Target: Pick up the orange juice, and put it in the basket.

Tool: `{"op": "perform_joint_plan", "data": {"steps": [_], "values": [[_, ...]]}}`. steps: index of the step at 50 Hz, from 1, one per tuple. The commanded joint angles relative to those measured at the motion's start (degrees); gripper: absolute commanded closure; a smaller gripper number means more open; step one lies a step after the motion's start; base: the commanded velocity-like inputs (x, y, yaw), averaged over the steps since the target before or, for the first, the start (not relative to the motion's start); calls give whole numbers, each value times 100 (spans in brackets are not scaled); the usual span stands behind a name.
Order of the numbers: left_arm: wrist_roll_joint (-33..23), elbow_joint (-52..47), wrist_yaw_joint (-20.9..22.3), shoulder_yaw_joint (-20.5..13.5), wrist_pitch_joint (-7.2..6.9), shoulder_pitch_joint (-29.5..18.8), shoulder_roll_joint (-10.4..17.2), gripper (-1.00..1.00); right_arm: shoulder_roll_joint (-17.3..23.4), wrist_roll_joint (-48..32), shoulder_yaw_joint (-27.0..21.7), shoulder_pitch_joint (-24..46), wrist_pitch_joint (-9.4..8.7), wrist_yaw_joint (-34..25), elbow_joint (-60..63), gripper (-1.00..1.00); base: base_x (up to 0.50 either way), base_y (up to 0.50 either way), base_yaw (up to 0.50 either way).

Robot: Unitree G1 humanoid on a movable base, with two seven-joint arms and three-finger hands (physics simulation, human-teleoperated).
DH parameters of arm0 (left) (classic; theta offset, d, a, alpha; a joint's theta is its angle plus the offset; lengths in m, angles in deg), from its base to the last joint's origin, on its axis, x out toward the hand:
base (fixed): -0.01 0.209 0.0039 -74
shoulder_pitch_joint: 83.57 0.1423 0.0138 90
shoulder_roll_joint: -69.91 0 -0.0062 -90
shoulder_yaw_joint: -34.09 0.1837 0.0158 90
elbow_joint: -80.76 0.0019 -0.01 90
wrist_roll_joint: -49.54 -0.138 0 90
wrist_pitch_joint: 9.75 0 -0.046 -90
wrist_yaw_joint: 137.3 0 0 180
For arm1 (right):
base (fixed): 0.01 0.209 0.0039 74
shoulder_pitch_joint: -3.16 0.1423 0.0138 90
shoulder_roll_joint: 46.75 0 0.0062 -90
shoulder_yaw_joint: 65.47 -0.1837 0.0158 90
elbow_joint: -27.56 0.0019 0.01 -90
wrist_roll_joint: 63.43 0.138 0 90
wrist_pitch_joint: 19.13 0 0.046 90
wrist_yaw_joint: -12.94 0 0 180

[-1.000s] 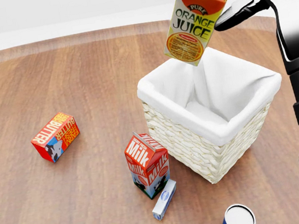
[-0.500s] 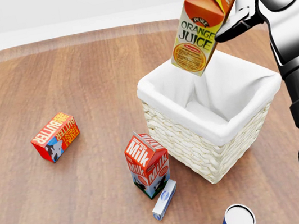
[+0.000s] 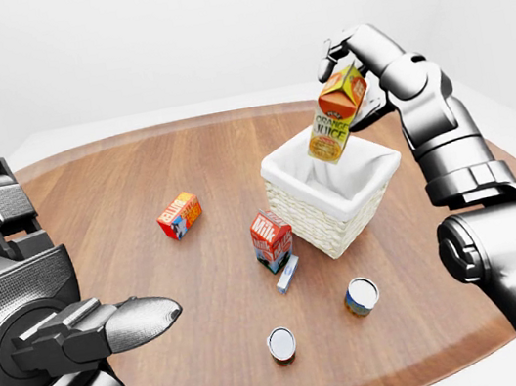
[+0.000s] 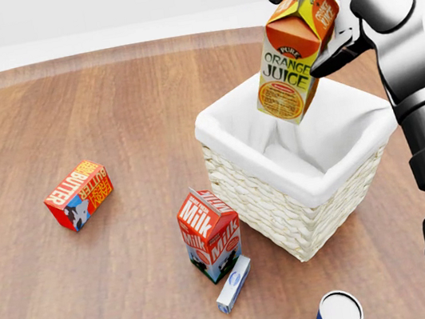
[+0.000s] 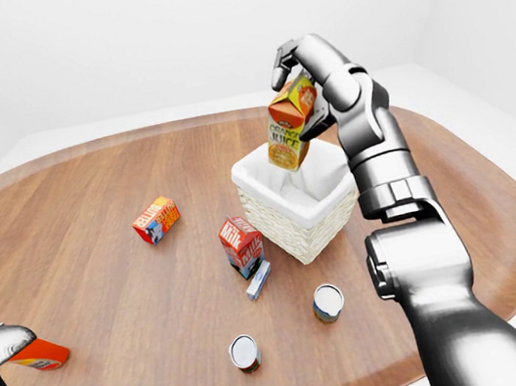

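Item: orange juice carton (image 4: 293, 54). Location: hanging in the air over the white-lined wicker basket (image 4: 300, 202), tilted, gable end leaning toward the head view's upper right, base pointing down into the opening.

Holder: right hand (image 4: 333, 3), fingers wrapping the carton's upper part.

Left hand (image 3: 103, 330): idling low at the left-eye view's left, fingers loosely extended, holding nothing, well apart from the basket.

Judgement: release is pending; the carton's base is lying over the liner's far side.

Nearby: milk carton (image 4: 210, 235), butter box (image 4: 78, 195).

Bright, even, diffuse light from above; sharp renders, no blur or glare. Soft short shadows under items on the table (image 4: 96, 291). Mild sheen on the arm (image 4: 411, 31).
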Motion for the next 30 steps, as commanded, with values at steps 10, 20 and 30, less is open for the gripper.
{"op": "perform_joint_plan", "data": {"steps": [10,20,30], "values": [[0,0,0,-1,0,0,-1,-100,-32,-797,1,-19,0,-100,303,100,0,0,0],[0,0,0,0,0,1,0,-100,-115,-1016,-11,-71,0,-281,569,100,0,0,0],[-1,0,-1,-1,0,1,-1,-100,-233,-1077,-5,-177,0,-350,734,100,0,0,0]]}}
